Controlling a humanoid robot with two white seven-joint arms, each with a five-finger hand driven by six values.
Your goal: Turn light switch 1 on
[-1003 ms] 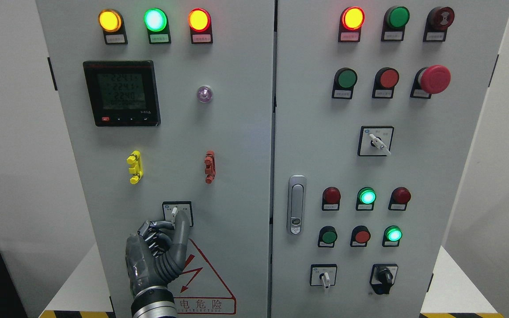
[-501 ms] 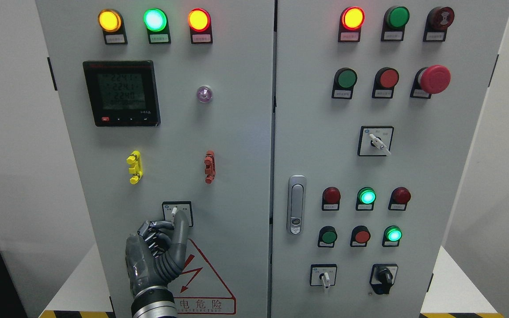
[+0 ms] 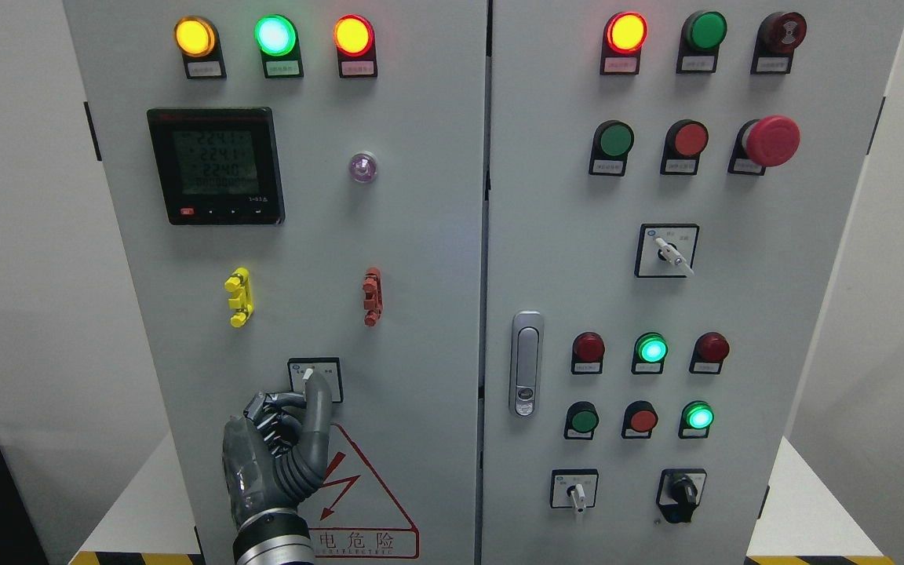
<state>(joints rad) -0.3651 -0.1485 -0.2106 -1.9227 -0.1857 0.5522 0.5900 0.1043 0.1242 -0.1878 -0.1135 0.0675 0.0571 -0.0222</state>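
Low on the cabinet's left door sits a small black-framed selector switch [image 3: 329,369] with a white-tipped knob [image 3: 307,374] leaning up and to the left. My left hand [image 3: 304,395], dark grey with jointed fingers, comes up from the bottom edge and covers the lower part of the switch. Its thumb [image 3: 317,408] lies along the knob's right side and the index finger [image 3: 283,401] reaches in from the left, pinching the knob. The other fingers are curled. The right hand is out of view.
The left door also carries three lit lamps [image 3: 275,34], a digital meter [image 3: 216,165], a yellow clip [image 3: 238,297], a red clip [image 3: 372,296] and a red warning triangle [image 3: 362,486]. The right door holds a handle [image 3: 526,363], buttons, an emergency stop [image 3: 772,140] and more selector switches [image 3: 666,251].
The thumb and the knob's white tip have shifted slightly to the left. The arm and the lamps look the same.
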